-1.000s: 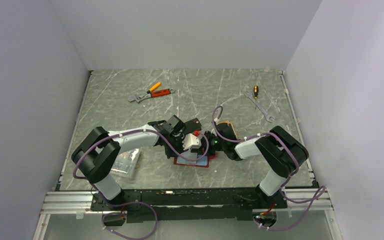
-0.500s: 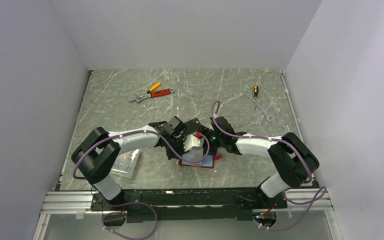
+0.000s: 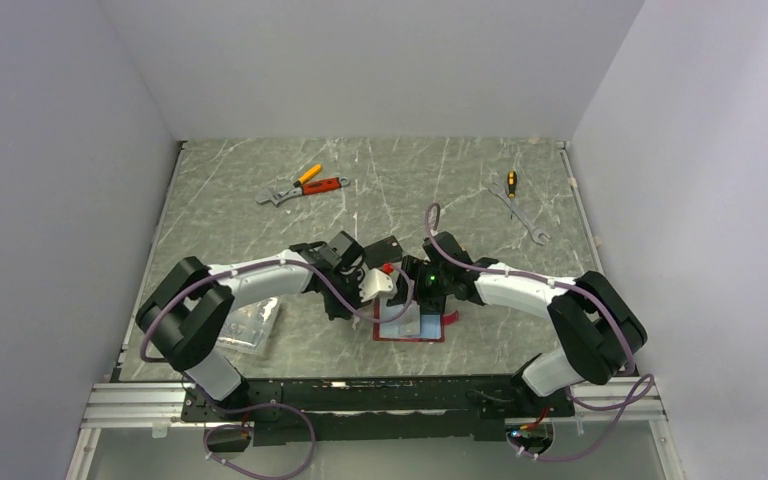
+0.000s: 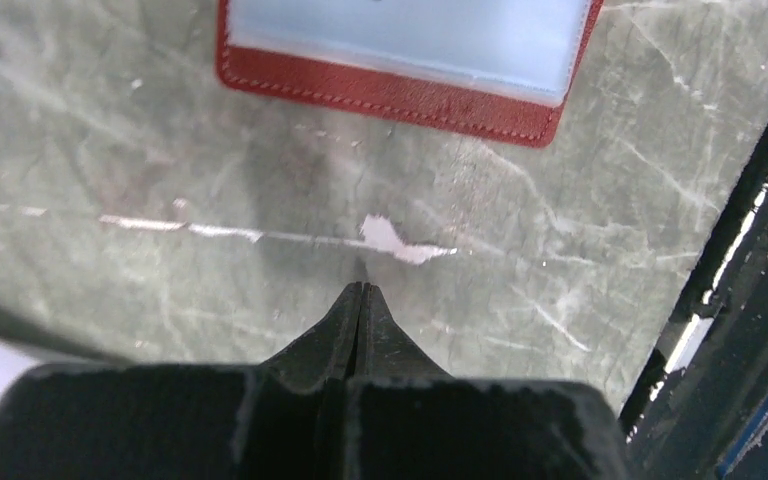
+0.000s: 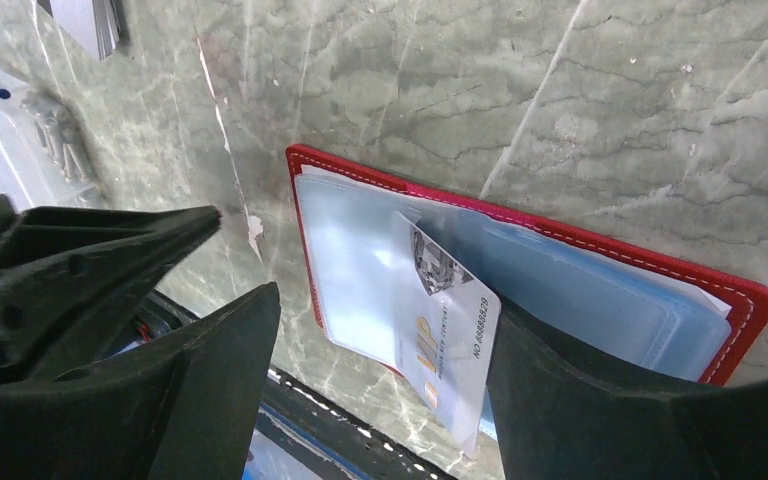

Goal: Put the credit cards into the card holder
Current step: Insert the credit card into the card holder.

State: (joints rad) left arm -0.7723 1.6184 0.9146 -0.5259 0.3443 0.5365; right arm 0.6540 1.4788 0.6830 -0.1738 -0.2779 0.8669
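The card holder [image 3: 428,334] is a red wallet lying open on the table, bluish sleeves up, between the two arms. A silver-white credit card [image 5: 447,318] marked VIP sticks up with one end in a sleeve of the card holder [image 5: 600,243]. It leans on one finger of my right gripper [image 5: 385,305], which is open around it; the other finger stands apart from the card. My left gripper [image 4: 362,290] is shut and empty, its tips low over bare table just short of the card holder's red edge [image 4: 390,92].
A small stack of grey cards [image 5: 95,22] lies beyond the wallet. A clear plastic box [image 3: 250,326] sits by the left arm and a black flat rectangle [image 3: 386,246] behind the grippers. Pliers [image 3: 305,185] and a wrench [image 3: 522,210] lie far back. The table's front edge [image 4: 740,260] is close.
My right gripper has opened and let go of the card, which stays in the sleeve. The right gripper and the wallet have shifted to the right.
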